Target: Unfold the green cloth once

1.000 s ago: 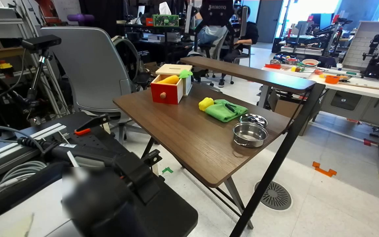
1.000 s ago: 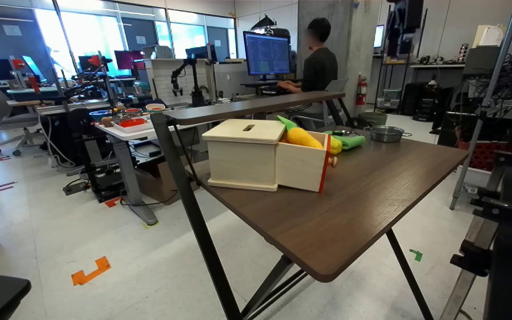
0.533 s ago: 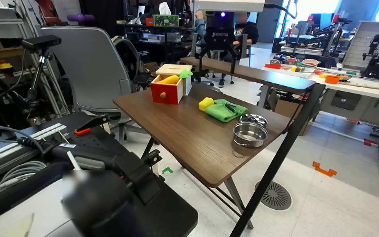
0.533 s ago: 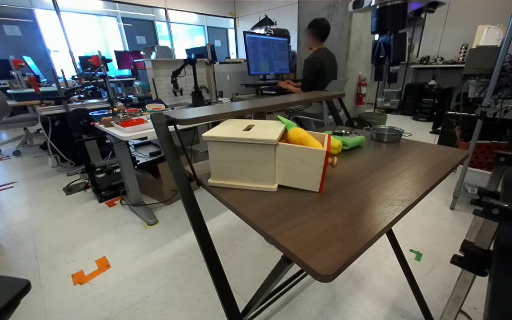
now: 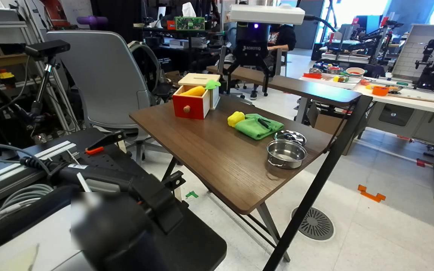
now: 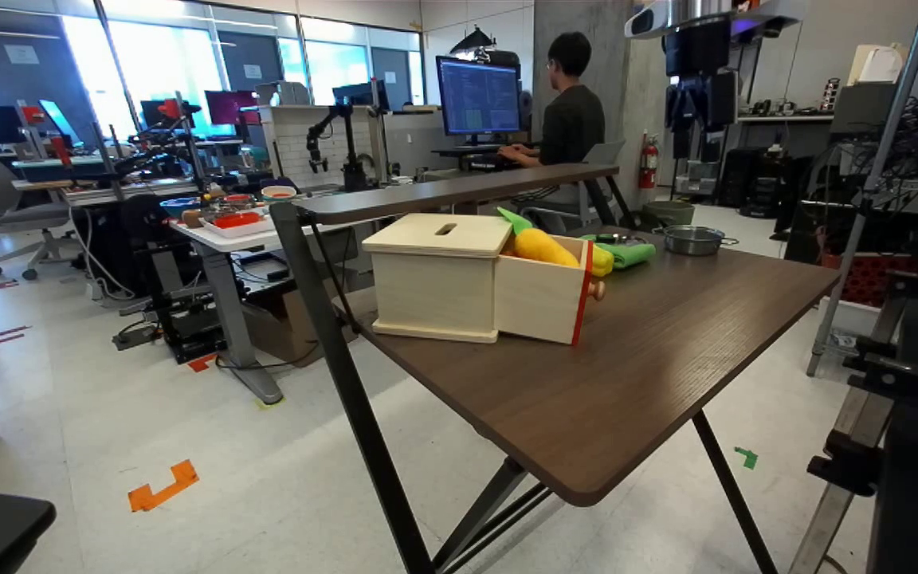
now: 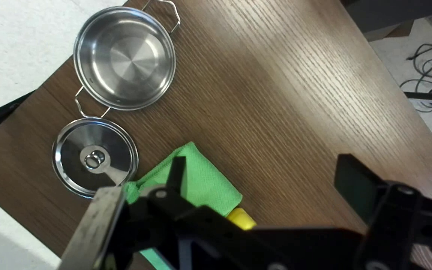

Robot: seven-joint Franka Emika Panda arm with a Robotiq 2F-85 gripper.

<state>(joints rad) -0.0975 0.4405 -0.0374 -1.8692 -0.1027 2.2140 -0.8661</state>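
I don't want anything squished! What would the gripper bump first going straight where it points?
Probably the brown tabletop, just beside the green cloth. The open gripper points down; one side might catch the cloth, but depth is unclear.

The hand [image 5: 247, 90] hangs pointing down beneath the wrist [image 6: 696, 11], its fingers [image 5: 266, 82] spread wide to left and right. A violet light [image 5: 255, 26] glows above it, just below a white housing [image 5: 268, 14]. In the wrist view, dark pads [image 7: 179, 174] stand well apart.
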